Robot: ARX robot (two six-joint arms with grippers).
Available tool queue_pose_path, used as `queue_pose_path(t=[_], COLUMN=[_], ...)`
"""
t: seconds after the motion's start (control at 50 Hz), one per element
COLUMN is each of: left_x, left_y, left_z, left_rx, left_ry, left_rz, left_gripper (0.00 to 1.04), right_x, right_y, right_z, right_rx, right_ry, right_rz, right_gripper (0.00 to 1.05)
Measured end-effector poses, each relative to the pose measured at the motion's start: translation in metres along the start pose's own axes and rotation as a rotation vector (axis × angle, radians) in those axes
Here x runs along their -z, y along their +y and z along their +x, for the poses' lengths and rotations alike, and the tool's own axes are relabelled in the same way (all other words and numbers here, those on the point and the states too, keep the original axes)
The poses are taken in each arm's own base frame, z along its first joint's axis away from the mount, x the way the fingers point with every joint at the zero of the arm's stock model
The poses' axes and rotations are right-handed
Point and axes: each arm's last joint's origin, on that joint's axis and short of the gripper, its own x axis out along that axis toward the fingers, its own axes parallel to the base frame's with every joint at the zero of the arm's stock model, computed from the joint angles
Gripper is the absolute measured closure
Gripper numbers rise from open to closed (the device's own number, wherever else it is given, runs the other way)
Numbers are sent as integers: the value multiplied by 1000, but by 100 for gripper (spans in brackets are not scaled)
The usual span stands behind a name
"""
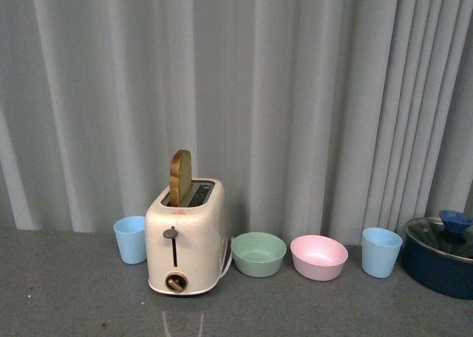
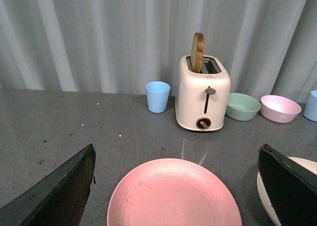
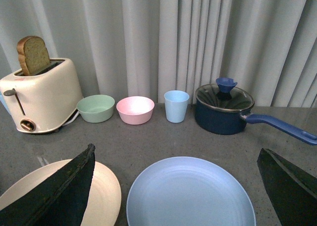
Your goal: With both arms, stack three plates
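L gripper [image 2: 176,147] spread wide, facing pink plate [image 2: 173,194], near left. R gripper [image 3: 176,149] same, blue plate [image 3: 190,194], near right. Cream plate [image 3: 106,191] between. Wide jaws prob. for rim grab; you have none stacked.

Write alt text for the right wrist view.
A light blue plate lies on a grey table, seen between the dark fingers of the open right gripper, with a cream plate beside it. Beyond stand a toaster holding bread, a green bowl, a pink bowl, a blue cup and a lidded navy saucepan.
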Motion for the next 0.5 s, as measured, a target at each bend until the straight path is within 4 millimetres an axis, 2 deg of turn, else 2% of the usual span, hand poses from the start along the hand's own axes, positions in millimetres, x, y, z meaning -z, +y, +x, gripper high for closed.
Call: queue_pose_path(t=[0.34,0.46,0.5], left_x=[0,-2,-5], left_y=[0,-6,-9], left_z=[0,4,9], left_rx=[3,139,160], left_ry=[3,466,557], left_rz=[-1,-31,-26], left_gripper=[7,7,7], right_x=[0,0,0], right_y=[0,0,0], right_z=[0,0,0], right_rx=[0,-1,-1], right_ry=[0,0,-1], right_rz=[0,0,0], right_gripper=[7,7,7])
